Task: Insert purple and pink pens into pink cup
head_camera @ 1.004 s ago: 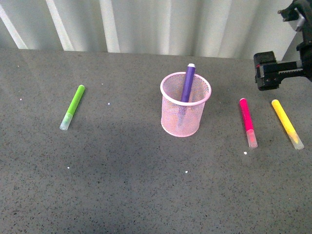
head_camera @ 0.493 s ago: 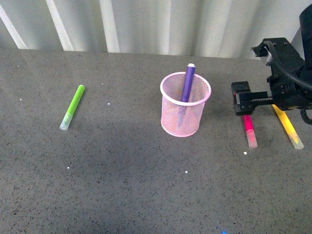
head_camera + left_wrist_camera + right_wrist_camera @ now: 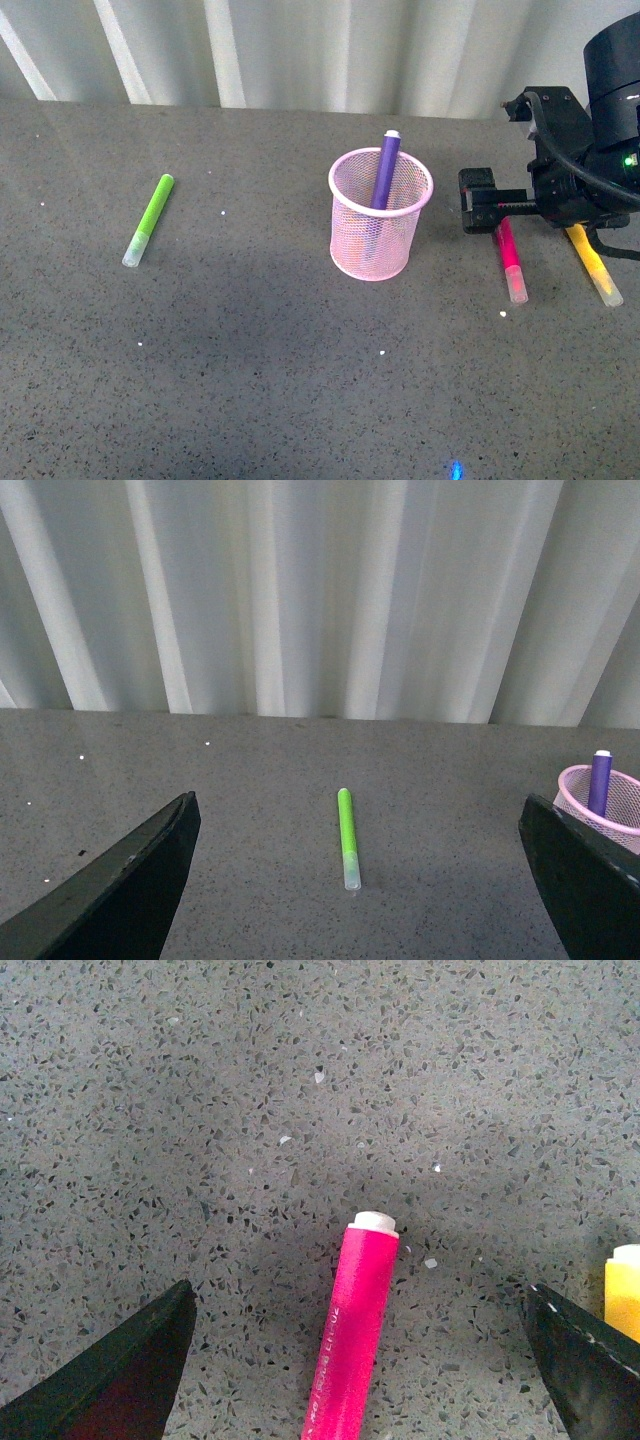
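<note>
The pink cup [image 3: 371, 246] stands upright mid-table, and the purple pen [image 3: 385, 168] leans inside it, its end above the rim. The pink pen [image 3: 512, 262] lies flat to the cup's right. My right gripper [image 3: 505, 211] hovers open over that pen's far end. In the right wrist view the pink pen [image 3: 349, 1345] lies between the spread fingers [image 3: 118, 1385] of the right gripper [image 3: 360, 1385], untouched. My left gripper [image 3: 358, 900] is open with nothing between its fingers. In its wrist view, the pink cup [image 3: 618, 818] with the purple pen [image 3: 600, 782] sits at the edge. The left gripper does not show in the front view.
A lime-green marker [image 3: 150, 218] lies far left on the grey speckled table, also in the left wrist view as the green marker [image 3: 347, 840]. A yellow marker [image 3: 592, 265] lies right of the pink pen, partly under my right arm. A white corrugated wall backs the table.
My right arm has come down and leftward from the upper right until its open gripper is over the pink pen. The pens and the cup have not moved.
</note>
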### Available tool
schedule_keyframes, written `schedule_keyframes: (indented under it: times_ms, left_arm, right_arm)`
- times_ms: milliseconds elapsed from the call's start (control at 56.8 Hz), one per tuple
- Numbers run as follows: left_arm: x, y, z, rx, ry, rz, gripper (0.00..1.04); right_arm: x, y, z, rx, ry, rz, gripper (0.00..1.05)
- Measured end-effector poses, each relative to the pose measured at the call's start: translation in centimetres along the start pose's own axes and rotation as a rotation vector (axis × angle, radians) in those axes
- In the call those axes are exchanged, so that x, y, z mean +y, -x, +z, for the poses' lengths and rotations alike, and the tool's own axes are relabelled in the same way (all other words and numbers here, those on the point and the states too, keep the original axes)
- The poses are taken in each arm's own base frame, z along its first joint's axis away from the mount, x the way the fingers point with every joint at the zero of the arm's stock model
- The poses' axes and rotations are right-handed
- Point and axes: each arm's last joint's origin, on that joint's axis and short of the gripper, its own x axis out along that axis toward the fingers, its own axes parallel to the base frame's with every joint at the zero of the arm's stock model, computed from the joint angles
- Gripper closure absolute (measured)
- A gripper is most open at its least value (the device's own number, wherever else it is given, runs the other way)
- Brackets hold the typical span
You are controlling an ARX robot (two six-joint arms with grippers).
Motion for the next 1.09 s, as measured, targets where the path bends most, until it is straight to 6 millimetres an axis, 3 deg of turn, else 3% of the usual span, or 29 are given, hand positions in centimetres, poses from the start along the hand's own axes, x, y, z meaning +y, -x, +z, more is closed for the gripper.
schedule_keyframes:
  times_ms: [299,458,564,722,793,898,1092]
  left_arm:
    - [0.0,0.0,0.0,0.000,0.000,0.000,0.07]
    - [0.0,0.0,0.0,0.000,0.000,0.000,0.07]
    - [0.0,0.0,0.0,0.000,0.000,0.000,0.07]
    - [0.0,0.0,0.0,0.000,0.000,0.000,0.07]
    - [0.0,0.0,0.0,0.000,0.000,0.000,0.07]
    - [0.0,0.0,0.0,0.000,0.000,0.000,0.07]
    - [0.0,0.0,0.0,0.000,0.000,0.000,0.07]
  right_arm:
    - [0.0,-1.0,-1.0,0.012,-0.032,0.003,0.08]
    - [-0.1,-1.2,-1.0,-0.002,-0.043,-0.012,0.28]
    - [-0.1,-1.3,-1.0,-0.012,-0.052,-0.018,0.50]
    - [-0.1,-1.4,-1.0,-0.019,-0.062,-0.016,0.71]
    - [-0.2,-1.3,-1.2,-0.027,-0.080,-0.002,0.85]
    - [-0.4,-1.0,-1.3,-0.038,-0.093,0.005,0.92]
    - [-1.3,0.6,-1.1,-0.098,-0.140,-0.015,0.93]
